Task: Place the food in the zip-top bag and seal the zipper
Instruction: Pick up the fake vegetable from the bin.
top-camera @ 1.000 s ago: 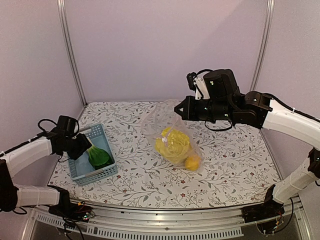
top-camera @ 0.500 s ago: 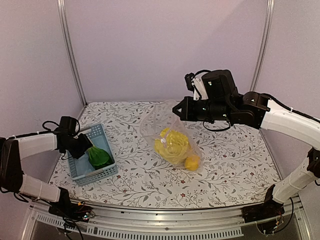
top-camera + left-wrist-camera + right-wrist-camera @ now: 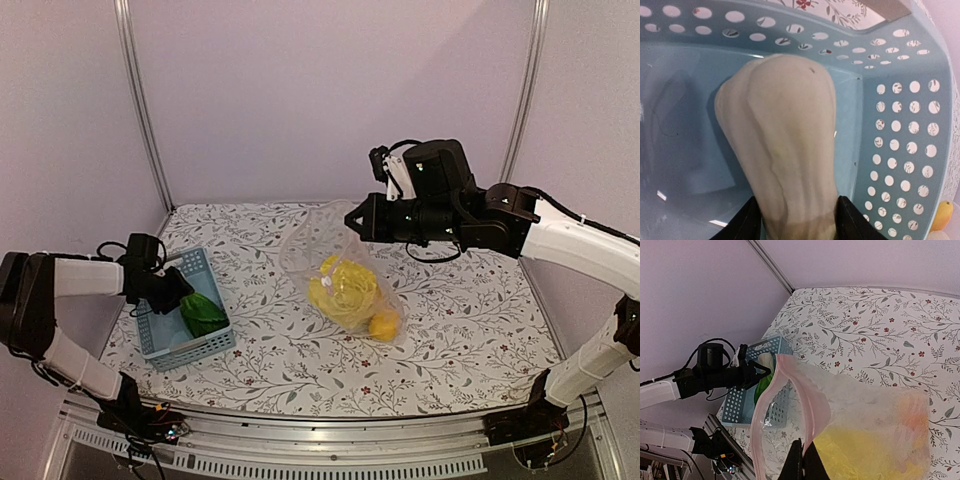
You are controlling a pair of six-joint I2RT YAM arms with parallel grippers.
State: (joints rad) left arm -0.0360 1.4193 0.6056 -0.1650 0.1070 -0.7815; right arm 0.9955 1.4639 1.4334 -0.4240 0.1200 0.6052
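Observation:
The dark-green bok choy [image 3: 203,315] lies in the light-blue basket [image 3: 190,266]. Its white stem [image 3: 780,150] fills the left wrist view. My left gripper [image 3: 797,225] has one finger pressed on each side of that stem. My right gripper [image 3: 803,460] is shut on the zip-top bag's [image 3: 340,270] pinkish zipper edge [image 3: 805,395]. It holds the mouth up and gaping toward the basket. Inside the bag lie the yellow napa cabbage [image 3: 345,285], a round yellow fruit [image 3: 384,325] and an orange fruit [image 3: 912,420].
The basket's perforated walls [image 3: 900,140] stand close around the bok choy on the right and far sides. The bag's lower part rests on the flowered tabletop [image 3: 470,320]. Metal frame posts [image 3: 140,110] rise at the back corners.
My left gripper has reached further into the basket and narrowed onto the bok choy's stem. The right arm and bag have barely moved.

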